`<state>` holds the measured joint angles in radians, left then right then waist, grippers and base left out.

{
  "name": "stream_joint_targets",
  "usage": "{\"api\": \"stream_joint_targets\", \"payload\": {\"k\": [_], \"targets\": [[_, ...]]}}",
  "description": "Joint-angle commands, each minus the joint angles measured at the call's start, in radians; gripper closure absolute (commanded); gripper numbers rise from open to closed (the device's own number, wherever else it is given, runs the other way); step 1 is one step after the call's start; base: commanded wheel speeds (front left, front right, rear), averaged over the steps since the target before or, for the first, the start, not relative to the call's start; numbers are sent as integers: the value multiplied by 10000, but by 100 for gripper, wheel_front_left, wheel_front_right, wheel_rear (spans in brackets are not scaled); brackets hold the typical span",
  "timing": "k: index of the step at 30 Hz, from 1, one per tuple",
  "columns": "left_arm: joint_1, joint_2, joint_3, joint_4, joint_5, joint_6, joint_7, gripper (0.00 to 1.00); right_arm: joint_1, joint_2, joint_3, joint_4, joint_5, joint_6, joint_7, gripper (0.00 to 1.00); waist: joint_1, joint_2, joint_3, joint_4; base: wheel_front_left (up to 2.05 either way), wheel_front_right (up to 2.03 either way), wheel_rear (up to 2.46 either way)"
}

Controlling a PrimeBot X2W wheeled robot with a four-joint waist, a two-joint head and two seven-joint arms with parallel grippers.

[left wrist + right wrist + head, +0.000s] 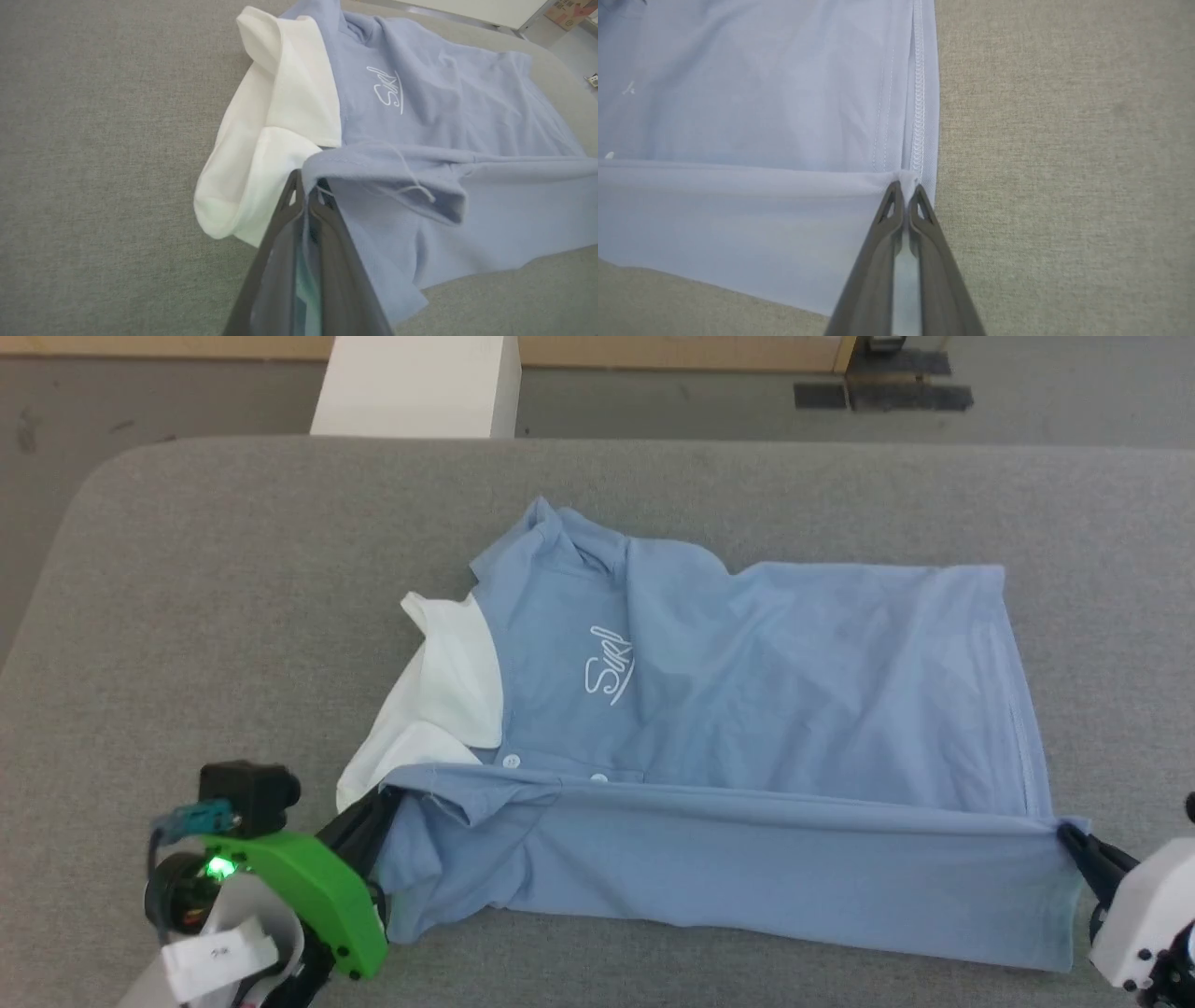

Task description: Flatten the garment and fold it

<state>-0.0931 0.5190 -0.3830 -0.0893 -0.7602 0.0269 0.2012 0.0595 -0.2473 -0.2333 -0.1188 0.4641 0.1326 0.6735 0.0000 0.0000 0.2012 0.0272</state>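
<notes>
The garment (pixel 747 691), a light blue short-sleeved shirt with a white collar and white script logo, lies across the grey table, collar to the left and hem to the right. Its near long edge is lifted into a taut fold between both grippers. My left gripper (pixel 387 798) is shut on the blue cloth near the shoulder, beside the white collar (pixel 275 140); its fingers (pixel 306 196) pinch the fabric edge. At the hem corner my right gripper (pixel 1069 835) is shut on the garment (pixel 761 116), with its fingertips (pixel 903 189) clamped right at the stitched seam.
The grey fabric-covered table (pixel 233 616) extends around the shirt, with its rounded corner at the far left. Beyond the far edge stands a white box-like block (pixel 420 383) on the grey floor. Bare table shows right of the hem (pixel 1064 163).
</notes>
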Motion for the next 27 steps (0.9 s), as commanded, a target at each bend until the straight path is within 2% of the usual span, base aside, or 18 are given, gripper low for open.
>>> {"api": "stream_joint_targets", "payload": {"k": [1,5,10,13,15,18,20,21,22,23,24,25,27], "targets": [[-403,-71,-65,332,248,-100,-51,100,-238,-110,98,234,-46,-19,-94,100,0,0,424,-48,0,0,0],[-1029,-284,-353,1433,555,-317,-198,100,-600,-284,373,1010,-33,-19,-201,100,0,0,602,-52,0,0,0],[-1455,-530,-657,2541,385,-617,168,100,-927,-428,772,1795,13,-19,-188,100,0,0,818,-96,0,0,0],[-1630,-640,-760,2870,284,-692,367,100,-1095,-490,969,2117,60,-19,-255,100,0,0,905,-102,0,0,0],[-1725,-720,-804,3057,203,-747,444,93,-1214,-505,1091,2328,94,-19,-312,100,0,0,945,-101,0,0,0],[-1801,-879,-847,3263,43,-824,487,97,-1375,-509,1261,2631,151,-19,-419,100,0,0,928,-92,0,0,0],[-1797,-937,-838,3356,-30,-830,469,94,-1452,-493,1349,2768,217,-19,-471,98,0,0,846,-95,0,0,0],[-1774,-950,-820,3380,-75,-823,466,87,-1472,-481,1373,2794,267,-19,-500,68,0,0,802,-98,0,0,0],[-1734,-954,-790,3392,-128,-804,463,69,-1467,-452,1371,2828,360,-19,-502,0,0,0,724,-99,0,0,0],[-1683,-963,-749,3375,-196,-783,454,54,-1450,-401,1333,2858,474,-19,-456,0,0,0,650,-101,0,0,0],[-1598,-987,-670,3308,-333,-774,432,14,-1432,-349,1298,2808,638,-19,-434,0,0,0,552,-101,0,0,0],[-1520,-995,-590,3220,-439,-755,396,0,-1404,-339,1283,2712,745,-19,-445,0,0,0,487,-104,0,0,0],[-1299,-979,-414,2941,-638,-665,324,0,-1238,-347,1207,2456,969,-19,-292,0,0,0,307,-96,0,0,0]]}}
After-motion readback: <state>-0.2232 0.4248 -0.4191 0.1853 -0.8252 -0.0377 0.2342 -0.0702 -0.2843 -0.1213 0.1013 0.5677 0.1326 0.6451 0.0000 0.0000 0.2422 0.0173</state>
